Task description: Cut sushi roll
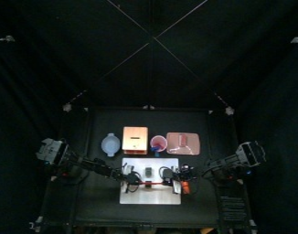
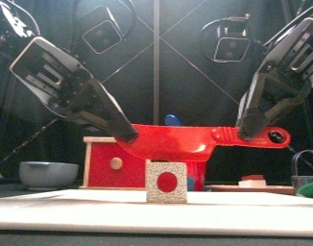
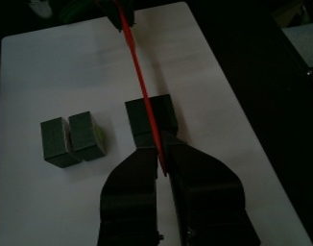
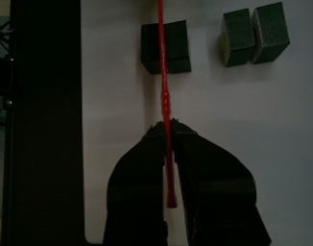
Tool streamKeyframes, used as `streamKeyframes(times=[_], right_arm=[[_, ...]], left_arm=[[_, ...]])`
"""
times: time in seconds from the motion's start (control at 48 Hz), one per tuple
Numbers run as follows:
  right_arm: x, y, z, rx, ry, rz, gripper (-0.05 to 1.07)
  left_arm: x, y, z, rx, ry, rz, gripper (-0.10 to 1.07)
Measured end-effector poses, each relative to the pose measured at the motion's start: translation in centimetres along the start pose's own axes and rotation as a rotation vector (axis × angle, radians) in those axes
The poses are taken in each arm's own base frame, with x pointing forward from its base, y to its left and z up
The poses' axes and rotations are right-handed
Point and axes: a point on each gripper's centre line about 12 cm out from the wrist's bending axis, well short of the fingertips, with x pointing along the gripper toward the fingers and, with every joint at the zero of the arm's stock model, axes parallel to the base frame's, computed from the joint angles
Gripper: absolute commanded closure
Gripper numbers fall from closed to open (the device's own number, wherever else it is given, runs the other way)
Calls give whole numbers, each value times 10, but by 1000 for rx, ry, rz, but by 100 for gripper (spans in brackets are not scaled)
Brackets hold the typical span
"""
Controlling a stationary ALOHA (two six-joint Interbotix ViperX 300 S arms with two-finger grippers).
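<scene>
The red knife [image 2: 185, 142] hangs level between the two arms: the left gripper [image 3: 156, 165] is clenched on the blade end and the right gripper [image 4: 166, 144] on the handle. Directly under the blade stands the sushi roll piece [image 2: 167, 182] on the white cutting board [image 3: 210, 106]; two cut pieces [image 3: 69, 140] lie beside it. To cut well, I think both arms must go down together, keeping the blade flat and across the middle of the piece. If one side sinks faster, the piece may tip over.
</scene>
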Motion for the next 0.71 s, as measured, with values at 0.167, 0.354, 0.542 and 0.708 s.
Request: streamKeyframes(times=[0.167,0.354,0.542,0.708], right_arm=[[2,0,-1,0,6,-1,63],[3,0,-2,-1,9,-2,63],[13,-2,-11,-4,52,-14,63],[13,-2,-10,-8,47,-14,63]], left_arm=[[2,0,-2,0,8,0,55],[5,0,-7,0,23,-1,55],[17,-1,-16,16,77,-7,55],[16,-1,-18,19,89,-8,55]])
